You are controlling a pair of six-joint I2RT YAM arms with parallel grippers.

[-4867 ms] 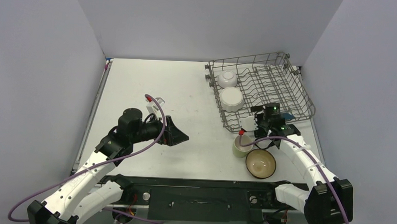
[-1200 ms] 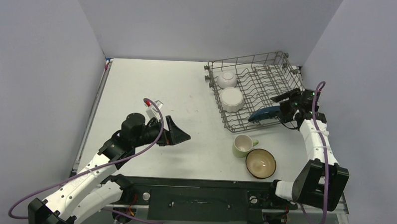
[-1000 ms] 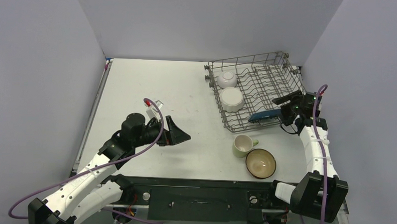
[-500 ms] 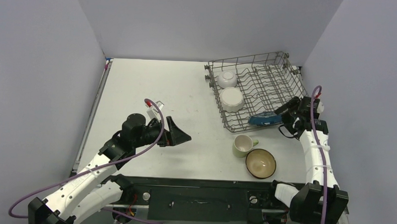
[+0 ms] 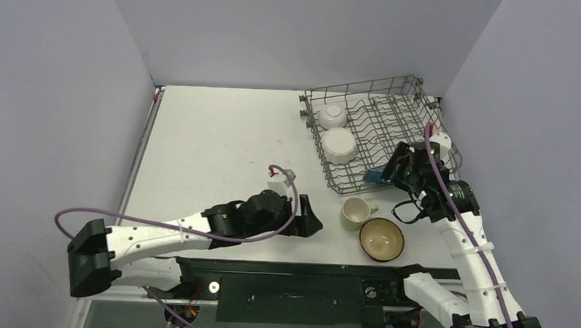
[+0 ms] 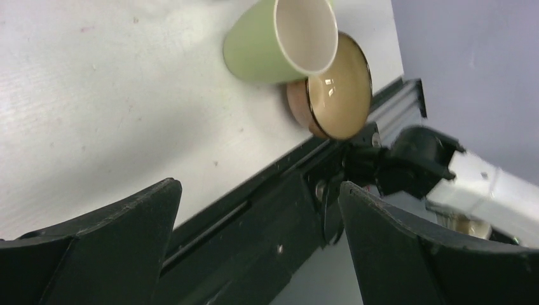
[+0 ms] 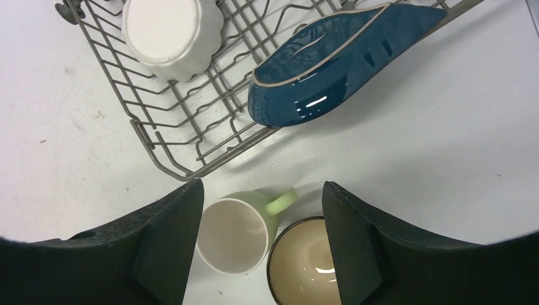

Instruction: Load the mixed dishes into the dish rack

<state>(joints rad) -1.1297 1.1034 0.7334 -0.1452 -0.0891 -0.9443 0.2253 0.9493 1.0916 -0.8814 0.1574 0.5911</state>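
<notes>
The pale green mug (image 5: 354,213) stands upright on the table, touching the brown bowl with cream inside (image 5: 381,239). Both show in the right wrist view, mug (image 7: 238,232) and bowl (image 7: 305,267), and in the left wrist view, mug (image 6: 279,41) and bowl (image 6: 334,89). The dark blue leaf-shaped dish (image 7: 337,70) lies tilted across the near rim of the dish rack (image 5: 391,120). The small white bowl (image 5: 333,114) and white scalloped bowl (image 5: 339,145) sit in the rack. My right gripper (image 7: 260,190) is open and empty above mug and bowl. My left gripper (image 5: 310,220) is open and empty, left of the mug.
The black rail (image 5: 291,270) runs along the table's near edge, close under my left gripper. The rack's near corner (image 7: 162,166) lies just beyond the mug. Grey walls stand close on the left, back and right.
My right gripper let go of the blue dish on the rack's near rim and drew back over the mug and bowl. My left arm swung right towards the mug.
</notes>
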